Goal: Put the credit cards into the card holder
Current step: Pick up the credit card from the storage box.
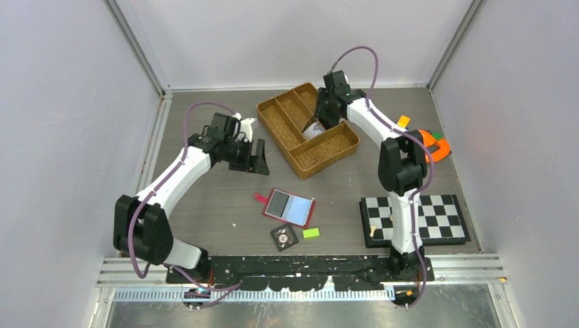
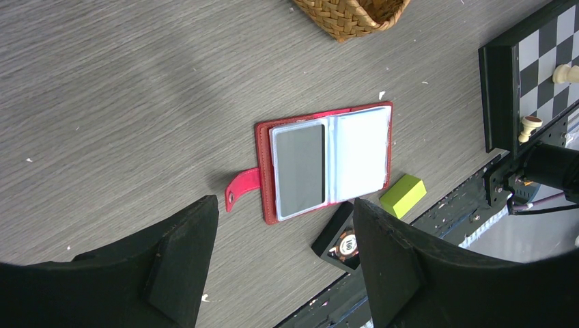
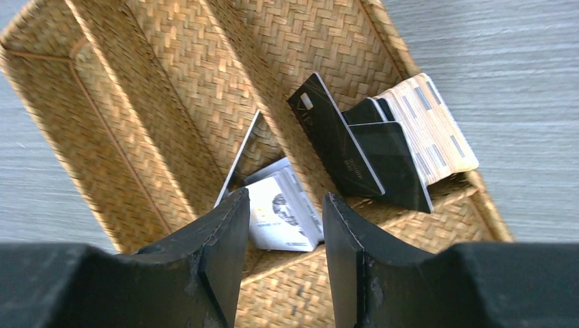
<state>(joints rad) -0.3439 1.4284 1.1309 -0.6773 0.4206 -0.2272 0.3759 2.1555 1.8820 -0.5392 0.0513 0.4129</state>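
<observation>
The left gripper (image 2: 280,273) was seen held above the grey table (image 2: 136,102) with its jaws spread wide and nothing between them, bare tabletop showing through the gap. Just beyond its fingertips, the red card holder (image 2: 263,171) was seen lying open and flat, its closing tab turned away from the chessboard (image 2: 532,68). One grey card (image 2: 298,166) was seen tucked into the clear pocket on the tab side, while the other pocket looked pale and unfilled. A green block (image 2: 403,195) and a black tile with a dial (image 2: 341,240) were set close beside the holder's near edge, apart from it. The right gripper (image 3: 280,253) was held above the woven tray (image 3: 157,89), its jaws partly parted. Nothing was seen clamped between the pads. A small stack of white cards (image 3: 283,212) was seen lying on the tray floor, framed by the gap between the fingertips. Whether they were touched by the fingers could not be told. A thin card (image 3: 239,160) was propped on edge beside that stack. Two black cards (image 3: 334,143) and a tan striped card (image 3: 433,130) were leaned against a woven wall to one side. In the overhead view, the tray was placed well beyond the card holder, toward the far side of the table.
</observation>
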